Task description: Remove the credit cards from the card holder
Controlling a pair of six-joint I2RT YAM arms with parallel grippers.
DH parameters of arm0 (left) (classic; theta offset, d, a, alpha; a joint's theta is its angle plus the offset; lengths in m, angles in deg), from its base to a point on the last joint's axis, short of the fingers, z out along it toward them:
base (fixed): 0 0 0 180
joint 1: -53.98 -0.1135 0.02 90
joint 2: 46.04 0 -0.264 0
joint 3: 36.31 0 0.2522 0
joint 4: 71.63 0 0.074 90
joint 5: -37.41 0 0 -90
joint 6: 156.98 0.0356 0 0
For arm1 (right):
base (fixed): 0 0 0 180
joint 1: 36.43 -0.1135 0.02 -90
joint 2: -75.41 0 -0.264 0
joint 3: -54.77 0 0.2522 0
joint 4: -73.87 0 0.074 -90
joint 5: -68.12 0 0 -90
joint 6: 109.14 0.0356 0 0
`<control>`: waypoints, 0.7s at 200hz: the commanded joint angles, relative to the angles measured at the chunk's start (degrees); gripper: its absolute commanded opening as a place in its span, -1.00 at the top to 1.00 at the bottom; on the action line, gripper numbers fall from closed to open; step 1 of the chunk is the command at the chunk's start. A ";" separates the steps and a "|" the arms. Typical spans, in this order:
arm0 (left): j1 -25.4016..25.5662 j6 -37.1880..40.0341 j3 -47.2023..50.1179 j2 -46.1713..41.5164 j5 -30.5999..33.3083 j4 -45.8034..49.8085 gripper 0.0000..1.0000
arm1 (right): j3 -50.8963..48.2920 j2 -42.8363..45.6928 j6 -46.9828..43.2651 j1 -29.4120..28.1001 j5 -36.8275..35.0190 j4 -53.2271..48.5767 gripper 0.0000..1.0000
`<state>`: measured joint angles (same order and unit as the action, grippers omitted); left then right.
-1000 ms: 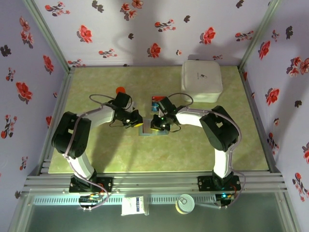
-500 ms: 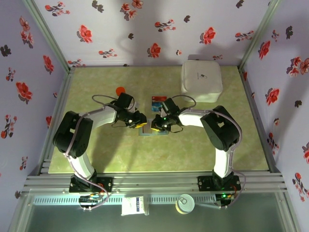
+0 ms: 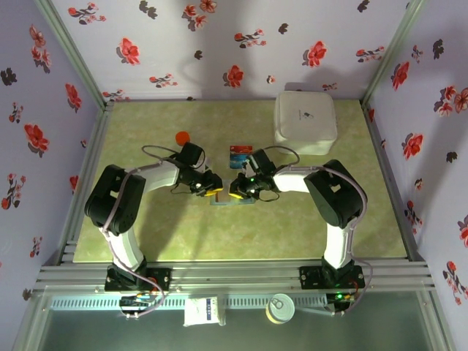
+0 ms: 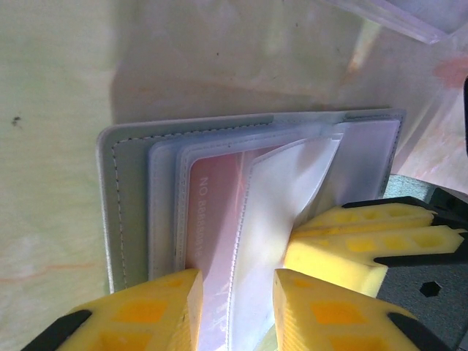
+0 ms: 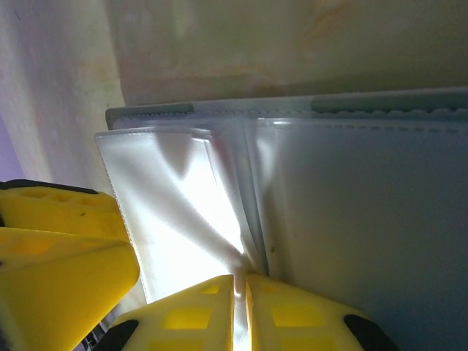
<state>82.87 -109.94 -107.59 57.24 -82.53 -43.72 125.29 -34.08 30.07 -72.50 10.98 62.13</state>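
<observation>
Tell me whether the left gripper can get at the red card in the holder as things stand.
Probably yes. The left gripper is open astride the card holder, with the red card between its jaws. The right gripper pinches a clear sleeve aside, though the card lies under its own sleeve.

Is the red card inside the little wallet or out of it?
Inside: the red card shows through the card holder's clear plastic, not pulled out.

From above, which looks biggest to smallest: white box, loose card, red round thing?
1. white box
2. loose card
3. red round thing, much smaller than the card
</observation>
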 commanded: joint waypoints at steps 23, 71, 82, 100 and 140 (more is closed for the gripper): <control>1.12 0.07 -2.44 1.69 0.24 1.22 0.50 | -1.79 -1.05 1.15 0.30 -1.44 -0.61 0.72; 2.10 -0.20 -5.05 2.18 -0.79 1.39 0.65 | -1.75 0.00 1.48 0.30 -1.34 -0.54 0.70; 2.19 -0.02 -5.61 2.00 -1.00 2.03 0.65 | -1.77 0.65 1.46 0.30 -1.32 -0.58 0.68; 2.36 0.51 -6.59 1.74 -1.01 3.07 0.65 | -2.02 2.50 0.94 0.30 -2.43 -0.60 0.61; 2.96 0.57 -7.94 1.81 -1.54 3.72 0.65 | -4.17 7.80 0.47 1.30 -6.53 -0.81 0.59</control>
<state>85.01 -109.96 -113.71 58.53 -82.83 -42.21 122.90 -30.69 30.83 -72.28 8.73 62.81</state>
